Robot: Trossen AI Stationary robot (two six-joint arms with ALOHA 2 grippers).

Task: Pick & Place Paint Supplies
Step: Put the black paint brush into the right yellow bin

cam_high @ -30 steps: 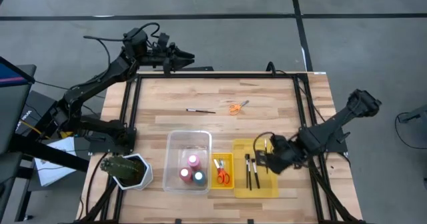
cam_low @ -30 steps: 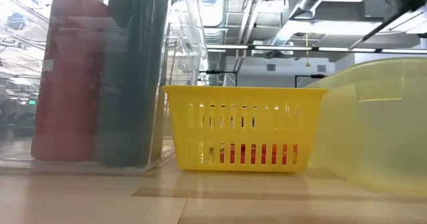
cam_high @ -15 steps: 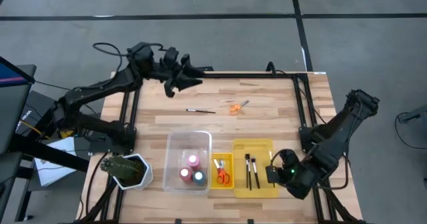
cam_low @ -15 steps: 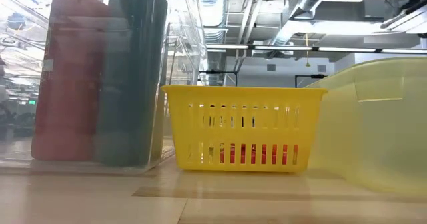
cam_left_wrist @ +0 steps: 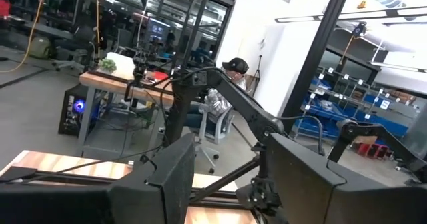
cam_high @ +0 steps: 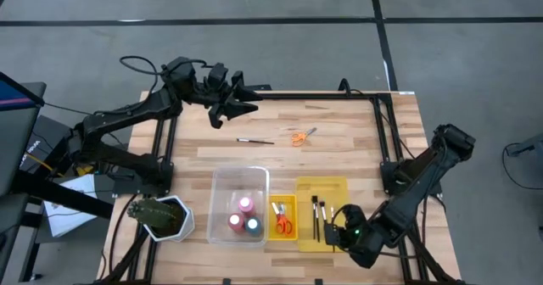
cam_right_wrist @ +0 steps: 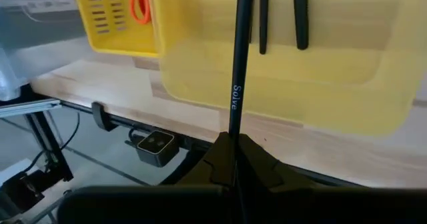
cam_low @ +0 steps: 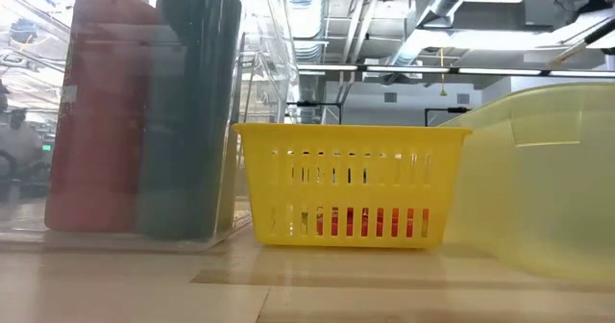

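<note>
Right tool — clamped on thin dark-handled paintbrush, at near edge of worktop beside yellow bin. Brush long axis runs from tool straight across bin, roughly parallel to two brushes lying inside; tip end out of sight. Judged: drop into bin pending. Left tool — fingers part-spread, nothing held, at far-left edge; loose paintbrush and orange-handled scissors lie nearer it.

White "Solve" lettering along the dark paintbrush handle.
</note>
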